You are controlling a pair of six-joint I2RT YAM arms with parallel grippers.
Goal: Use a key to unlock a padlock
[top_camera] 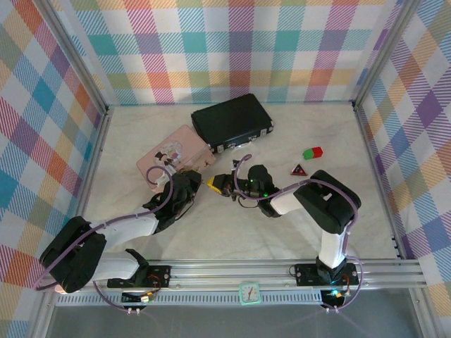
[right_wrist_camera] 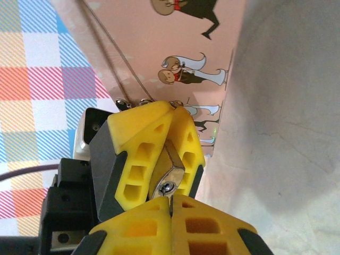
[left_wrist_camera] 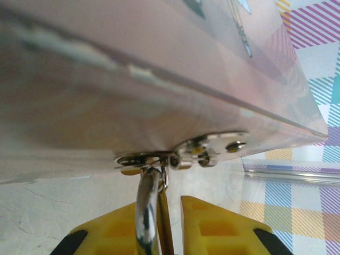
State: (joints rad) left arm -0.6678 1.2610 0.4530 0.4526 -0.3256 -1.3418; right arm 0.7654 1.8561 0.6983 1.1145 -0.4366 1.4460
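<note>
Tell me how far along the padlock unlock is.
Done: the left hand grips the padlock, keyhole facing the right hand. In hand: the right hand, shut, sits at the keyhole; I can't tell whether the key is in. Left: turning it and freeing the shackle, hooked through the hasp of the pink box.

The right hand (right_wrist_camera: 171,208) sits at the bottom, its yellow fingers pressed together. A thin dark sliver in their seam, apparently the key (right_wrist_camera: 171,198), meets the silver keyhole of the padlock (right_wrist_camera: 164,171). The left hand (right_wrist_camera: 171,123) clamps the padlock's brass body between its yellow fingers. Behind them is the pink box (right_wrist_camera: 175,48), printed with cartoon couples. The pale desk (right_wrist_camera: 287,133) lies to the right and the plaid wall (right_wrist_camera: 37,79) to the left.
</note>
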